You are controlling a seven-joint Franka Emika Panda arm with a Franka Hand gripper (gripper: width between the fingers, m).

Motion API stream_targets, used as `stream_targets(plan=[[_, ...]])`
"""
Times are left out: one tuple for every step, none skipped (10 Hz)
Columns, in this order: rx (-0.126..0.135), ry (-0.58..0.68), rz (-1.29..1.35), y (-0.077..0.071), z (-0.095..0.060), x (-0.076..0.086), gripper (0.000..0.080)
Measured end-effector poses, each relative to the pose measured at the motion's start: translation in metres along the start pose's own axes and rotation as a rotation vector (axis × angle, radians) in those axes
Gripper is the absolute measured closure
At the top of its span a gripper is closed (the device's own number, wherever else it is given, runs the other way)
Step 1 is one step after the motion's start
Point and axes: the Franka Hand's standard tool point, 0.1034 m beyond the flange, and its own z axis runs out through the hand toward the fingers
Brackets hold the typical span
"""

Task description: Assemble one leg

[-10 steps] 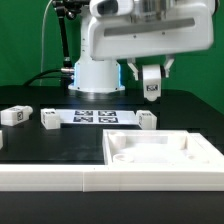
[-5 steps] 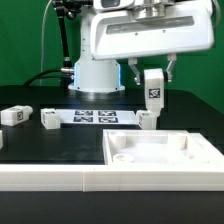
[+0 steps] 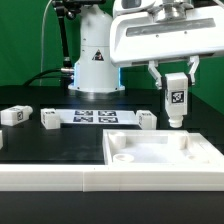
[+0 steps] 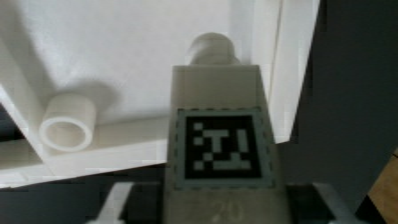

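Note:
My gripper [image 3: 176,80] is shut on a leg [image 3: 176,101], a small white post with a black-and-white tag on its face. It holds the leg upright in the air, above the far right part of the white tabletop tray [image 3: 200,160]. In the wrist view the leg [image 4: 222,125] fills the middle, its peg end pointing toward the tray [image 4: 107,50], where a round corner socket [image 4: 68,122] shows beside it. Four more legs lie on the table: one cut off at the exterior view's left edge, one at the far left [image 3: 14,115], one beside it [image 3: 49,119], one by the tray [image 3: 146,119].
The marker board [image 3: 96,117] lies flat on the black table in front of the robot base [image 3: 95,75]. A white rail [image 3: 50,180] runs along the table's front edge. A green wall stands behind.
The gripper has carried the leg toward the exterior view's right and slightly down, from above the table behind the tray to above the tray's far right part.

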Motion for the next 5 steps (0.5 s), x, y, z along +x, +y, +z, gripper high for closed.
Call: stream_targets(plan=[[0.0, 0.0, 0.0, 0.0, 0.0, 0.0, 0.0507], [0.0, -0.002, 0.0, 0.0, 0.001, -0.001, 0.0507], [0.005, -0.001, -0.036, -0.007, 0.007, 0.003, 0.0507], [0.01, -0.015, -0.086, -0.012, 0.012, 0.013, 0.0507], [0.017, -0.026, -0.122, -0.019, 0.015, 0.028, 0.0507]])
